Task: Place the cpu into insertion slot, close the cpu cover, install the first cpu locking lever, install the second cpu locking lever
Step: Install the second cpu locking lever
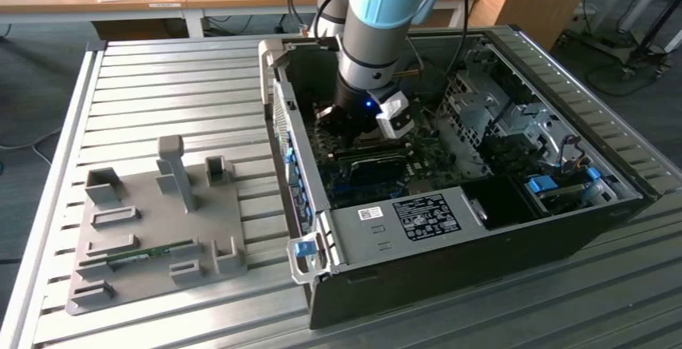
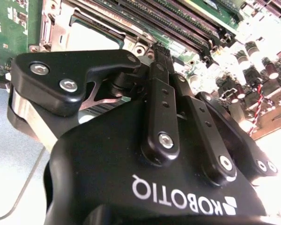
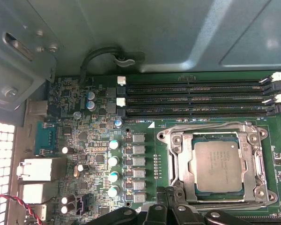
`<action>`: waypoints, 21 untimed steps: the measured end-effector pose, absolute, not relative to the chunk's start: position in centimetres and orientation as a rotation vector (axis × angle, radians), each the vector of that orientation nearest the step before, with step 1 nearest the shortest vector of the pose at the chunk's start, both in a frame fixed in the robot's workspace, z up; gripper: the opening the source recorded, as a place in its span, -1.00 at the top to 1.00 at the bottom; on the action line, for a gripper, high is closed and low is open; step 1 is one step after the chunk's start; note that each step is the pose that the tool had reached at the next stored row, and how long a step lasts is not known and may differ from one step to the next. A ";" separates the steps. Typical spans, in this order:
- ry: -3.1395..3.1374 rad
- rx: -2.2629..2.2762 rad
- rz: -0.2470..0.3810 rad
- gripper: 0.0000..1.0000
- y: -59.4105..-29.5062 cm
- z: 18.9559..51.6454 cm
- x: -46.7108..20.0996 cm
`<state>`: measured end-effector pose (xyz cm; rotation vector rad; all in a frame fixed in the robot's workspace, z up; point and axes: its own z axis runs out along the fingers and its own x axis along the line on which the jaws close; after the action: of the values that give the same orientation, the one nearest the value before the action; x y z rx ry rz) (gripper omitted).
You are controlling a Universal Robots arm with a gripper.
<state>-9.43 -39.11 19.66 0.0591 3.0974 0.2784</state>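
In the first wrist view the cpu (image 3: 218, 165) lies flat in its socket on the green motherboard, silvery top facing up. The cpu cover (image 3: 179, 157), a metal frame, lies closed around it, and the chip shows through its window. A thin wire lever (image 3: 206, 125) runs along the frame edge nearest the memory slots. My gripper (image 3: 171, 200) is just outside the socket's edge with its black fingers together and nothing visible between them. In the second wrist view the gripper (image 2: 160, 50) points its closed tips at the board beside the socket (image 2: 91, 37). In the exterior view the gripper (image 1: 350, 129) reaches down into the open computer case.
Black memory slots (image 3: 196, 98) run beside the socket. Capacitors (image 3: 113, 161) and rear ports (image 3: 40, 168) stand on the board. The case walls (image 1: 283, 117) and the drive cage (image 1: 501, 117) hem in the arm. A grey fixture plate (image 1: 160, 229) lies on the slatted table at the exterior view's left.
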 end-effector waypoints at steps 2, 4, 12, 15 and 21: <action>3.097 0.059 0.279 0.79 -39.1 19.6 -9.5; 3.097 0.059 0.279 0.79 -39.1 19.6 -9.5; 3.096 0.059 0.278 0.79 -39.2 19.6 -9.6; 3.096 0.059 0.278 0.79 -39.2 19.6 -9.6; 3.094 0.059 0.278 0.79 -39.3 19.5 -9.6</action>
<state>-9.59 -39.34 19.53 0.0586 3.0944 0.2780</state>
